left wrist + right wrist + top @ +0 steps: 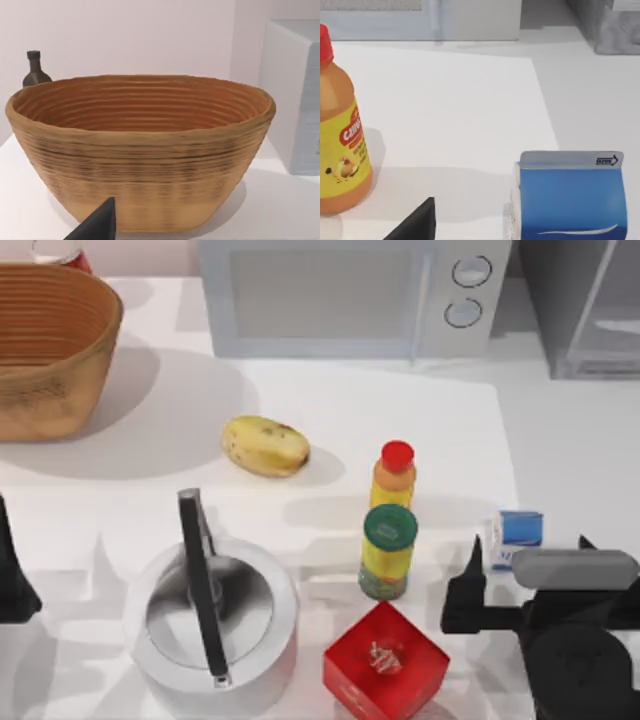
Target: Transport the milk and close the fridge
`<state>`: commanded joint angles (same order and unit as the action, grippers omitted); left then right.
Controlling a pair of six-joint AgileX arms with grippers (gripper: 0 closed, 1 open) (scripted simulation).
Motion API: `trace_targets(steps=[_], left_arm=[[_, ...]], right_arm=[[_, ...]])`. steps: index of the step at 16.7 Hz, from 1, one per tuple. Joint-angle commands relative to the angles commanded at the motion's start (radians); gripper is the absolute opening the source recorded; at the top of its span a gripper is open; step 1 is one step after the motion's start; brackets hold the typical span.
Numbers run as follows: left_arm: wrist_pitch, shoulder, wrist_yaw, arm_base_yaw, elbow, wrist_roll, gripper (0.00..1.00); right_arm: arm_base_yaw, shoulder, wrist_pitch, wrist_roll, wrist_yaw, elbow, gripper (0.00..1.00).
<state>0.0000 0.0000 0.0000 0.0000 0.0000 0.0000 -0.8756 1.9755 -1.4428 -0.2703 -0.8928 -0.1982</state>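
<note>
The milk (518, 530), a small blue carton with a white top, stands upright near the table's right side, right of the two bottles. It sits close ahead in the right wrist view as the milk (570, 200). My right gripper (530, 552) is open just in front of the carton, its dark fingertips (476, 558) spread wider than it and not touching it. The grey fridge (585, 310) stands at the back right with its pale door panel at an angle. My left gripper (14, 590) is parked at the table's left edge, open, facing the basket.
A yellow red-capped bottle (394, 476) and a green-lidded can (388, 552) stand left of the milk. A red cube box (385, 660) and a metal kettle (212, 612) sit at the front. A potato (264, 446), woven basket (50, 345) and white microwave (350, 295) lie farther back.
</note>
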Motion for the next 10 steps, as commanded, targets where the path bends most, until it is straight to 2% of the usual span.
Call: trace_targets(steps=[4, 10], left_arm=[[0.000, 0.000, 0.000, 0.000, 0.000, 0.000, 1.00], [0.000, 0.000, 0.000, 0.000, 0.000, 0.000, 1.00]], right_arm=[[0.007, -0.005, -0.006, 0.006, 0.008, 0.009, 1.00], [0.124, 0.073, -0.039, 0.055, 0.116, -0.075, 1.00]])
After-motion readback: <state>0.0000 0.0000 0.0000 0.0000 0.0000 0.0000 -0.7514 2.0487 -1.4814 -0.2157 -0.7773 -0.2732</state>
